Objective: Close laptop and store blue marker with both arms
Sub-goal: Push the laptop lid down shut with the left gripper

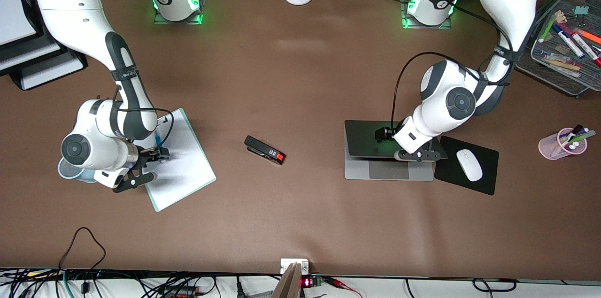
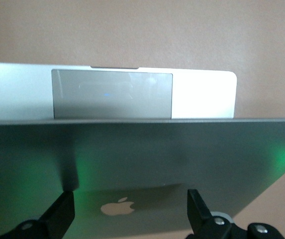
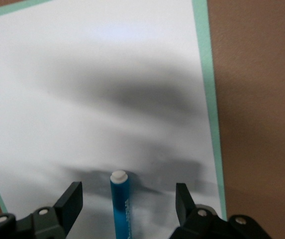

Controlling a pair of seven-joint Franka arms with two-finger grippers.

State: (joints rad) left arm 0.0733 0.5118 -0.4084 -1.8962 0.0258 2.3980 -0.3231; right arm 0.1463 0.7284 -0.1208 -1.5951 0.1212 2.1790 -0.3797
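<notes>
Now we have both arms working: our left tool [image 1: 419, 154], lower right of centre in the front view, spreads its fingers wide over the half-lowered lid of the laptop [image 1: 366, 141], gripping nothing, seemingly to press it shut. Our right tool [image 1: 149, 165], at lower left, straddles the blue marker [image 3: 119, 206] with fingers apart, not yet touching, likely so a closing pinch meets its barrel squarely. That marker lies flat on the white pad [image 1: 188, 162], long axis running up-frame in the front view, pale end pointing away from the tool.
</notes>
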